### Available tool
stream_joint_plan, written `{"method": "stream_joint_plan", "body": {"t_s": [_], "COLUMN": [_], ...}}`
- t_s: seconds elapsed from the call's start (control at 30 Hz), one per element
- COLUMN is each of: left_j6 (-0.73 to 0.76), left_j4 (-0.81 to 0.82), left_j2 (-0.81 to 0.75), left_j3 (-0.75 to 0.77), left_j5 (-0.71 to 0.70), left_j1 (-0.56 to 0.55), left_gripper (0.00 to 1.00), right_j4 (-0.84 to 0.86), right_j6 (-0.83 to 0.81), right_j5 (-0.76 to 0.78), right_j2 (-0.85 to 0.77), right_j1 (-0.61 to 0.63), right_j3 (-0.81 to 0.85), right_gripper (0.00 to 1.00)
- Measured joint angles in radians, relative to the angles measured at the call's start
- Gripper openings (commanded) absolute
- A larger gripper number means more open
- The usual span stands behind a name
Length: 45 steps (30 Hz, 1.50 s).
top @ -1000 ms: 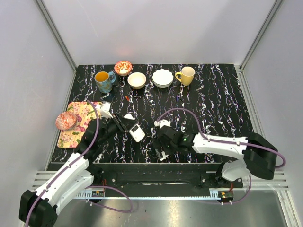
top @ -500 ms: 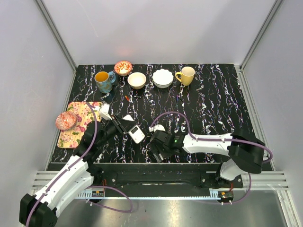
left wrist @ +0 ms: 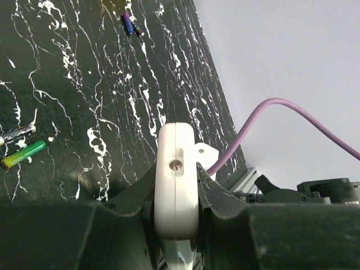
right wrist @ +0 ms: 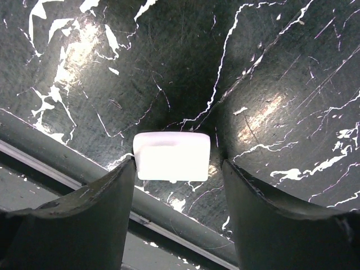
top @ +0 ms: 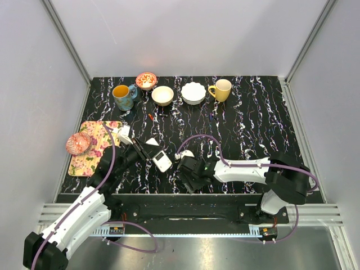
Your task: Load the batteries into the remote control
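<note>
The left claw (left wrist: 175, 190) is clamped tight on the remote control (left wrist: 175, 166), gripping it by its two broad faces with its narrow white edge facing the wrist camera (the face with the grey screen is out of its sight). It holds the remote above the counter (top: 253, 124). A green battery (left wrist: 23, 154) and a silver battery (left wrist: 17, 133) lie close together on the marbled top.

The right claw (right wrist: 179, 175) points down near the counter's near edge. Its jaws are partly open astride a small white rectangular piece (right wrist: 171, 156): one finger touches it, the other stands just clear.
</note>
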Motion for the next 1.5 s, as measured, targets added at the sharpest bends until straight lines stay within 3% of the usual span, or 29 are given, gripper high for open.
{"method": "stream_joint_plan", "body": {"t_s": [0.6,0.93,1.1,1.4,1.5], "left_j6": [-0.010,-0.012,-0.016,-0.026,-0.027], "left_j4": [-0.003,-0.004,-0.004,-0.001,-0.001], "left_j2": [-0.028,-0.028,-0.029,-0.047,-0.048], "left_j3": [-0.011,-0.011,-0.011,-0.019,-0.019], "left_j5": [0.000,0.000,0.000,-0.002,-0.006], "left_j1": [0.007,0.008,0.009,0.006,-0.002], "left_gripper": [0.00,0.00,0.00,0.00,0.00], "right_j4": [-0.001,0.028,0.040,0.043,-0.025], "right_j6": [0.035,0.166,0.307,0.692,0.841], "right_j5": [0.016,0.039,0.037,0.066,0.122], "right_j2": [0.002,-0.103,-0.076,0.001,0.010], "right_j1": [-0.024,-0.352,-0.481,-0.523,-0.523], "right_j3": [0.000,-0.043,-0.005,0.068,0.090], "right_gripper": [0.34,0.25,0.00,0.00,0.11]}}
